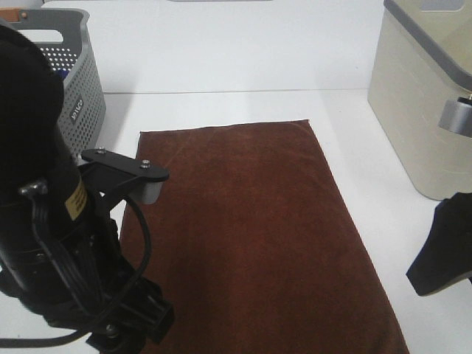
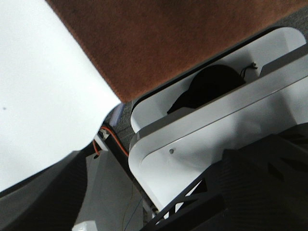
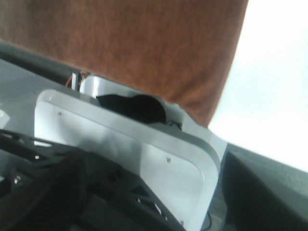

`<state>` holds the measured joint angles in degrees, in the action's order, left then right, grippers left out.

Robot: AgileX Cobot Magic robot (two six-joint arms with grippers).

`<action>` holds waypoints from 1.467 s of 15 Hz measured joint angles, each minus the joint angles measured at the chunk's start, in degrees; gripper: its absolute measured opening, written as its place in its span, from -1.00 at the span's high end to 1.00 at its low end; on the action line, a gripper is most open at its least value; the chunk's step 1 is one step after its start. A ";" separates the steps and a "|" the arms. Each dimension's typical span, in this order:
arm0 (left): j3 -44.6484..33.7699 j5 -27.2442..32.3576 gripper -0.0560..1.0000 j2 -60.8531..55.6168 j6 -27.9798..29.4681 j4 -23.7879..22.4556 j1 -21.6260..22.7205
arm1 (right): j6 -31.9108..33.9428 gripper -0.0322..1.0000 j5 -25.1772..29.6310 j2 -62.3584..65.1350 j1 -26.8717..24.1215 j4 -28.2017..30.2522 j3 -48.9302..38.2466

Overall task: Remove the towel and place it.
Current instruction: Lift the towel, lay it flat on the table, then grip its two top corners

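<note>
Nearest the high camera is the left arm (image 1: 51, 221), a bulky black mass with cabling that fills the near-left corner and hides part of the towel's left edge. The left gripper is partly open. I cannot tell whether the right gripper is open or closed. Only a black part of the right arm (image 1: 442, 247) enters at the right edge, and its wrist camera shows no jaws I can read. The towel (image 1: 251, 236) lies spread flat on the white table (image 1: 376, 221), with its long axis running from near to far. Its far hem is straight and sits well short of the table's far edge. Both wrist views show its near end reaching past the table's near edge, above the robot's white base panel (image 2: 192, 144). A grey perforated basket (image 1: 77, 96) stands far left, just beyond the towel's far-left corner. A beige container with a grey lid (image 1: 420, 110) stands far right, apart from the towel. By my reading, the left arm is the closer one, sitting over the towel's near-left side, while the right arm stands clear of the right hem. A grasp would probably go for the far end, the towel stretching away from both arms.
</note>
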<state>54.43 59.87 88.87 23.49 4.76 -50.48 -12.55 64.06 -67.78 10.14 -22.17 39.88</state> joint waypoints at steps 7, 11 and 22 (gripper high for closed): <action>13.75 -5.90 -0.37 0.40 0.80 -11.57 0.00 | -1.32 -0.07 -4.76 -0.63 0.00 -0.29 15.30; 23.61 -7.56 -0.36 5.61 0.74 -13.41 5.90 | -1.32 0.20 -5.21 -9.17 0.00 -0.34 28.59; 47.61 -8.25 -0.36 30.48 -5.84 -9.63 24.35 | -1.55 0.21 -2.23 -48.59 0.80 1.66 64.29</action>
<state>102.04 51.62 119.35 17.65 -4.87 -26.13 -14.09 61.82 -116.37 10.94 -20.51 104.16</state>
